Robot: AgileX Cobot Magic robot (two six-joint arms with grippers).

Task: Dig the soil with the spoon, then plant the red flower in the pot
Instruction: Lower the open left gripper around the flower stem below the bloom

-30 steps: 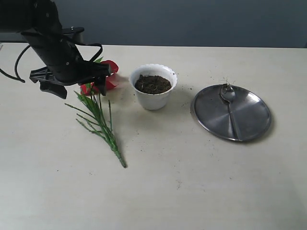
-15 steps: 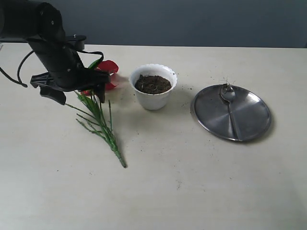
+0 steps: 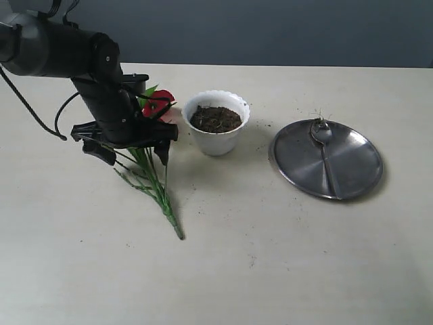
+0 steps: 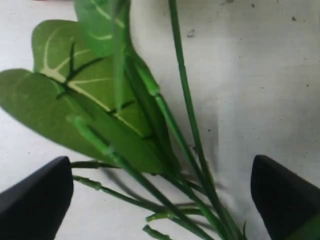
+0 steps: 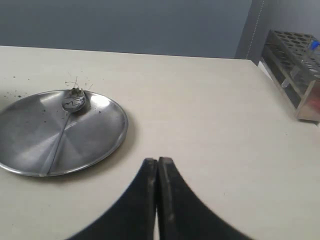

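Item 1: left gripper (image 3: 132,149), jaws spread wide, straddling the stems of the red flower (image 3: 150,166), which lies flat on the table (image 3: 270,257) beside the pot (image 3: 218,139).
Item 2: we record soil (image 3: 215,118) filling the pot; spoon (image 3: 323,145) on the steel plate (image 3: 358,162).
Item 3: right gripper (image 5: 158,167), jaws pressed together, empty.

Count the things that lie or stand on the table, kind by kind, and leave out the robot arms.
Flower: 1, the red flower
Pot: 1, the pot, with the soil in it
Plate: 1, the steel plate
Spoon: 1, the spoon, lying on the steel plate
Rack: 1, the rack, seen only in the right wrist view
Total: 5
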